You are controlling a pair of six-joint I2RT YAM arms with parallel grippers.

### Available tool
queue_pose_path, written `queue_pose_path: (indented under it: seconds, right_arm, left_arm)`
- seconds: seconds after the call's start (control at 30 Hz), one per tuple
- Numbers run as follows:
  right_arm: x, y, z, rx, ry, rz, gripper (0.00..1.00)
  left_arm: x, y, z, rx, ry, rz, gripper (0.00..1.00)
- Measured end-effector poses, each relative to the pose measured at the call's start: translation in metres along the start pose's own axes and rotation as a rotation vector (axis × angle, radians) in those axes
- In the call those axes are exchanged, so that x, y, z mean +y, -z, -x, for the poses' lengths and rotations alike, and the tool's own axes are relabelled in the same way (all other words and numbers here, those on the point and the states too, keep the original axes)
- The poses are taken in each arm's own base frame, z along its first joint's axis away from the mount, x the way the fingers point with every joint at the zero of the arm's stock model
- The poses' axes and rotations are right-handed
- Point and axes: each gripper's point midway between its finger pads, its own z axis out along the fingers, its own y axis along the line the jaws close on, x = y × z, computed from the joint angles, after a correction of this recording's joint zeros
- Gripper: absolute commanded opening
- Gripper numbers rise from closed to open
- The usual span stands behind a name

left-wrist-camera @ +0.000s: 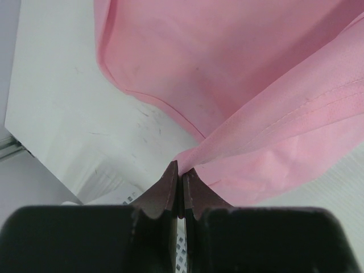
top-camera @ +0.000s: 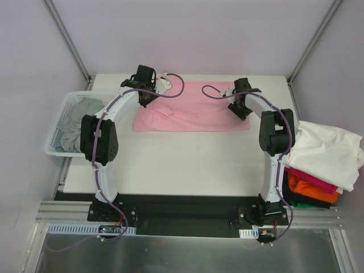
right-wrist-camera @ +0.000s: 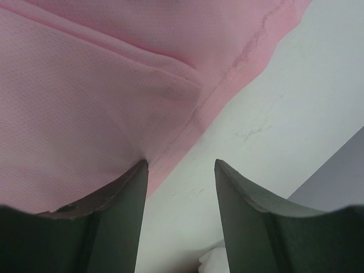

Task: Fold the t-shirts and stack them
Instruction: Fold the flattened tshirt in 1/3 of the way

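Left gripper (left-wrist-camera: 180, 170) clamps pink t-shirt (left-wrist-camera: 227, 68) hem. Right gripper (right-wrist-camera: 181, 170) open at opposite edge, holding nothing. Right should pinch hem too, then both lift level over bench (top-camera: 182, 159).

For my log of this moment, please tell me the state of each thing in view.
pink t-shirt: lying on the table, partly folded, one edge pinched.
left gripper: shut on pink t-shirt.
right gripper: open, over the shirt's edge.
grey t-shirt: crumpled in the basket.
white t-shirt: crumpled atop coloured shirts.
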Motion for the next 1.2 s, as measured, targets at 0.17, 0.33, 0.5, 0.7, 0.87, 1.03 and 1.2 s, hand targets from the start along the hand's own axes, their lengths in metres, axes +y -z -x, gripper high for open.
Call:
queue_pose_path:
  seconds: [0.17, 0.33, 0.5, 0.7, 0.87, 1.03, 1.2]
  right_arm:
    - [-0.001, 0.002, 0.001, -0.004, -0.001, -0.003, 0.54]
    - [0.001, 0.002, -0.001, 0.0, 0.0, 0.001, 0.54]
    - [0.002, 0.001, -0.002, 0.002, 0.0, 0.002, 0.54]
    - [0.001, 0.003, -0.002, 0.0, 0.0, 0.001, 0.54]
    - [0.001, 0.006, -0.004, -0.001, 0.0, 0.0, 0.54]
    - [0.004, 0.007, -0.008, 0.005, 0.002, 0.005, 0.54]
    - [0.005, 0.01, -0.01, 0.005, 0.002, 0.006, 0.54]
  left_arm:
    - [-0.002, -0.016, -0.003, 0.025, -0.001, -0.014, 0.0]
    - [-0.004, -0.026, -0.003, 0.04, -0.006, -0.017, 0.0]
    - [-0.004, -0.033, -0.005, 0.052, -0.008, -0.019, 0.0]
    - [0.002, -0.039, -0.006, 0.069, -0.01, 0.001, 0.0]
    - [0.005, -0.046, -0.008, 0.09, -0.013, 0.015, 0.18]
    - [0.006, -0.054, -0.013, 0.117, -0.014, 0.023, 0.36]
    - [0.013, -0.054, -0.011, 0.119, -0.007, 0.049, 0.53]
